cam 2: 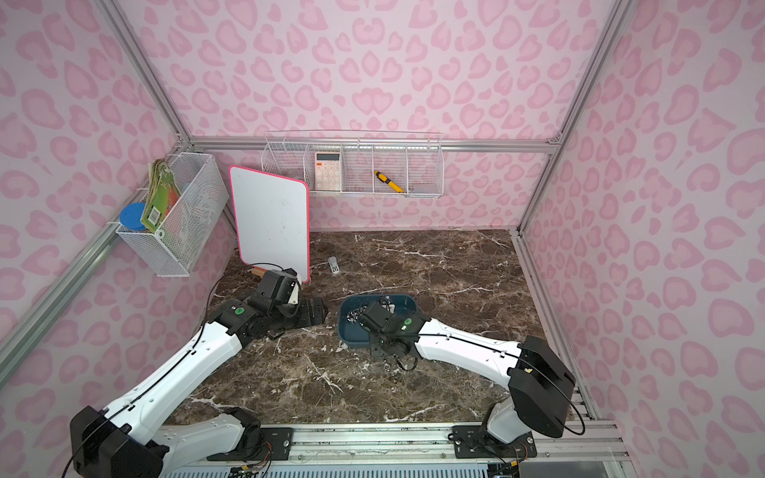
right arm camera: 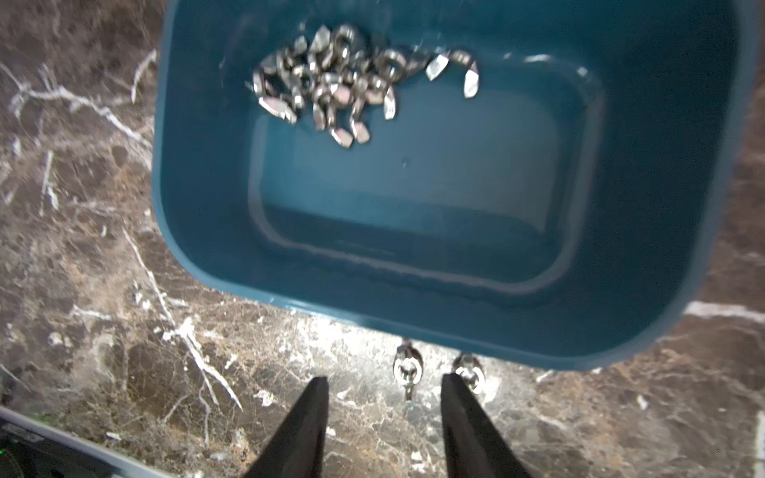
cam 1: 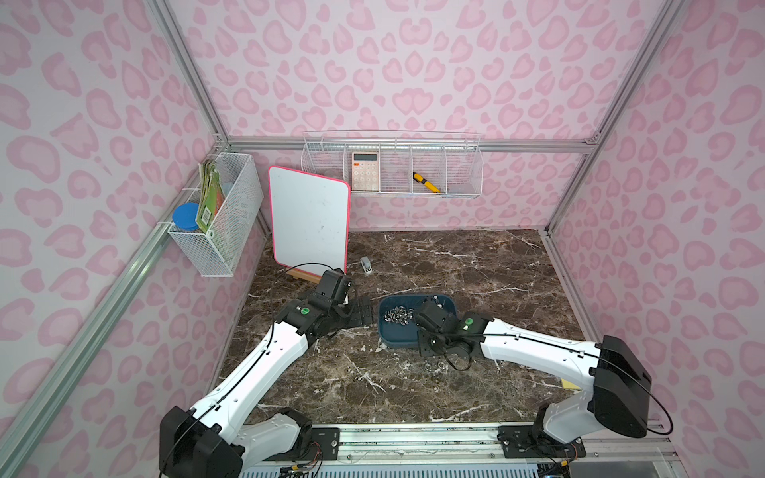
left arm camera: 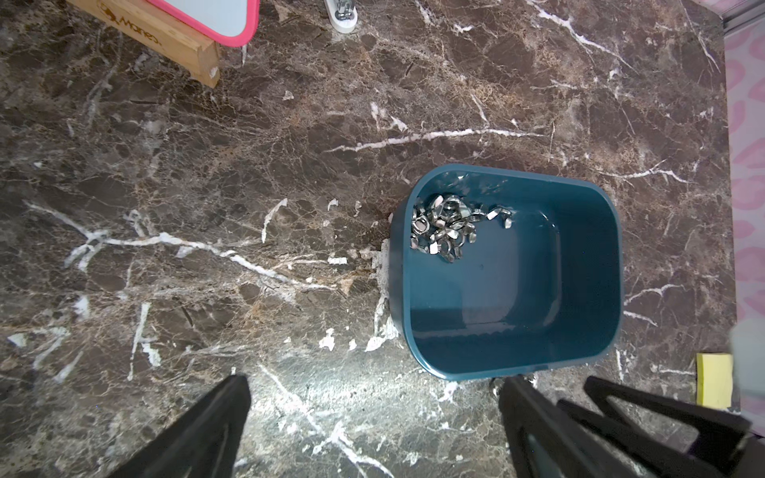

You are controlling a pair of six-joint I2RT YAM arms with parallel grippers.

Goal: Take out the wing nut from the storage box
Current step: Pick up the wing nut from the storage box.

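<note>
- A green packet (cam 1: 209,198) in the left wire basket (cam 1: 223,248) shows a barcode.
- The wooden stand (left arm camera: 165,37) bears lettering, roughly "Wanes".
- The left gripper (left arm camera: 376,380) gapes wide, empty.
- The storage box (left arm camera: 538,347) holds heaped wing nuts (left arm camera: 445,225).
- The right gripper (right arm camera: 384,378) stands parted, empty; a loose wing nut (right arm camera: 407,368) lies on the table (right arm camera: 124,331) beside the box.

Glossy, smooth teal plastic for storage box (right arm camera: 198,231). Shiny bare metal on wing nuts (right arm camera: 327,82). Polished brown marble-look table (left arm camera: 207,186), white-veined.
</note>
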